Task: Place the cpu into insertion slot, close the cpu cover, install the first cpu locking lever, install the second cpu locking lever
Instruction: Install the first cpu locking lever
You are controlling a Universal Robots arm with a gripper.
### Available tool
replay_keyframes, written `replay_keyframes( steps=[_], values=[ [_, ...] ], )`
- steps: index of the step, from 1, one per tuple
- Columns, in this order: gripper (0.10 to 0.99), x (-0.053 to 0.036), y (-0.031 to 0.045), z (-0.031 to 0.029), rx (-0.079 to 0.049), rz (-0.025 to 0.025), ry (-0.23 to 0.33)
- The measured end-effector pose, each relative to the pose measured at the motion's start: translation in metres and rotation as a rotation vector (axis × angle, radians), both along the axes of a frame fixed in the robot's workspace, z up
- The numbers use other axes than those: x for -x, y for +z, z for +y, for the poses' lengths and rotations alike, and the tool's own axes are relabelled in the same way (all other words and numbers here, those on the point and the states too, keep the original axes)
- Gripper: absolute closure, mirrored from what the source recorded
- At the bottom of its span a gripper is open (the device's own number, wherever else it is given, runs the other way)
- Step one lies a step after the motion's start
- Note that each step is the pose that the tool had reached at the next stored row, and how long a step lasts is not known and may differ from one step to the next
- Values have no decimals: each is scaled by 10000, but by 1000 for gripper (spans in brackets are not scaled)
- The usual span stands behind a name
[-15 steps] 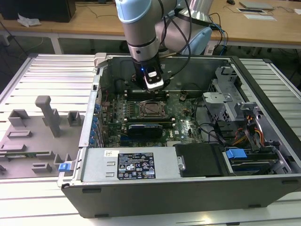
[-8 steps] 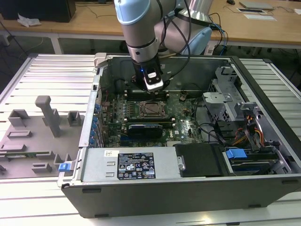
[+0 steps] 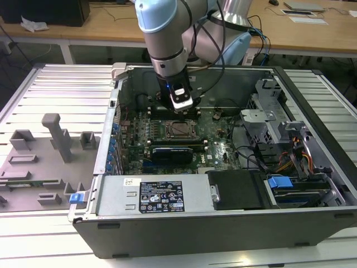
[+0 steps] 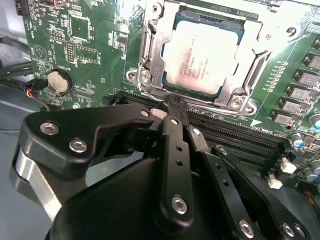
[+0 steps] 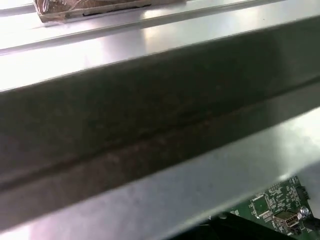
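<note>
Sitting pressed together just beside the cpu cover [image 4: 151, 55], closed over the cpu [image 4: 202, 52], the hand [image 4: 168, 107] seems at the locking step, needing fine aim.

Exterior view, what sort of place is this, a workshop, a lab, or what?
Probably a robotics lab or test bench: a pale blue and silver robot arm reaches into an open dark grey desktop computer case lying on a ribbed silvery metal table, with wooden desks behind.
</note>
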State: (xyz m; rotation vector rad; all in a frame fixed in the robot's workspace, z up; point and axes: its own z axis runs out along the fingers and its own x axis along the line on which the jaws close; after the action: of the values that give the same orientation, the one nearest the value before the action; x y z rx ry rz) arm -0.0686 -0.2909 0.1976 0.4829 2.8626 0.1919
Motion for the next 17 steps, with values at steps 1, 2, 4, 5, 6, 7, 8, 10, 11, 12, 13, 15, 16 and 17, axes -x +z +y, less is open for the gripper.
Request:
replay_keyframes(
  steps=[1,2,4,5,6,7,8,10,11,12,13,15,16,17],
  values=[
    [980,1,-5,1,-2,-5,1],
    [980,2,-6,0,-1,-10,3],
    [980,2,-6,0,2,-11,3],
    [980,2,-4,0,1,-11,3],
    [980,2,6,0,1,-13,2],
    [980,2,19,0,1,-14,2],
    [980,3,39,0,1,-12,2],
    [980,3,95,1,44,-12,1],
    [980,2,113,0,207,-12,3],
    [980,2,113,0,212,-11,4],
    [980,-2,112,2,239,107,3],
    [980,-12,111,3,306,407,7],
    [980,-17,110,3,348,568,8],
    [980,-19,110,4,374,688,10]
  ],
)
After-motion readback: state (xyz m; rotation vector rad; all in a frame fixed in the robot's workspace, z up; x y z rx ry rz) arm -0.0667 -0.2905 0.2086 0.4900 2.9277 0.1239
